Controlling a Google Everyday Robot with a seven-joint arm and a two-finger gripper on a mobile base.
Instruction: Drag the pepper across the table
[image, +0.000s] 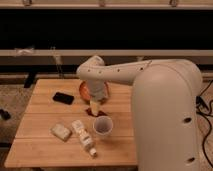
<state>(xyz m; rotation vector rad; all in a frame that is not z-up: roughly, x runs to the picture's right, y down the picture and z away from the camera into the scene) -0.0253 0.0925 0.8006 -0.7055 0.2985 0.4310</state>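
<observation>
The pepper (90, 112) is a small dark red wedge lying on the light wooden table (45, 130), just above the white cup (103, 126). My gripper (95, 106) reaches down from the white arm (125, 72) and is above the pepper, its tip well clear of it. The round orange bowl (86, 91) stands behind the gripper, partly hidden by the arm.
A black phone-like object (63, 97) lies at the left rear. A wrapped snack (60, 131) and a lying white bottle (84, 134) sit at the front left. My large arm housing (170, 120) covers the table's right side. A railing runs behind the table.
</observation>
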